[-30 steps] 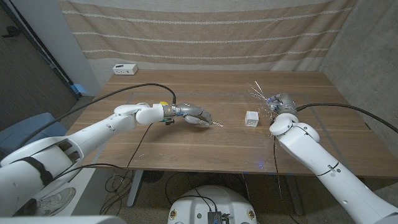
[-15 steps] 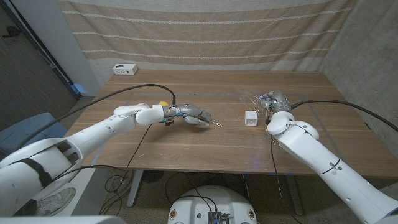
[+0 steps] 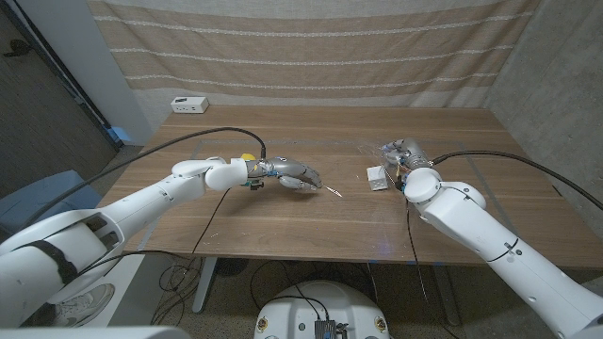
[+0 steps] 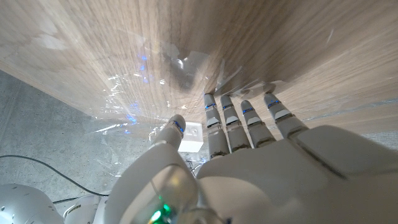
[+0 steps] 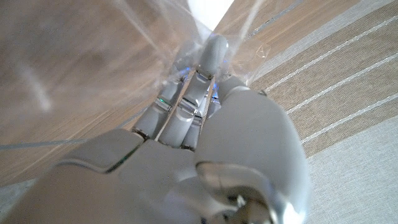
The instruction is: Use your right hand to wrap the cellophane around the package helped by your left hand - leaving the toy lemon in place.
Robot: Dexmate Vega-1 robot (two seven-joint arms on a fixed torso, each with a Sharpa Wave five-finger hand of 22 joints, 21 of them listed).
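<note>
The package (image 3: 377,177), a small white box, stands on the wooden table (image 3: 311,221) right of centre. My right hand (image 3: 403,153) is just behind and right of it, gripping a bunched edge of the clear cellophane (image 3: 386,149); in the right wrist view its fingers (image 5: 186,99) are curled on the film (image 5: 143,25). My left hand (image 3: 298,177) presses its outstretched fingers on the sheet's other end near the table's middle; in the left wrist view its fingertips (image 4: 214,102) lie on the film (image 4: 174,62), with the package (image 4: 191,138) beyond. The yellow toy lemon (image 3: 247,157) sits behind my left wrist.
A white box-shaped device (image 3: 189,104) lies at the table's back left corner. Black cables (image 3: 217,132) run along both arms. A striped curtain (image 3: 311,47) hangs behind the table, and a blue seat (image 3: 47,188) stands off its left side.
My right hand has carried the bunched cellophane leftward and nearer to the package, which has shifted slightly left. My left hand has stayed in place on the sheet.
</note>
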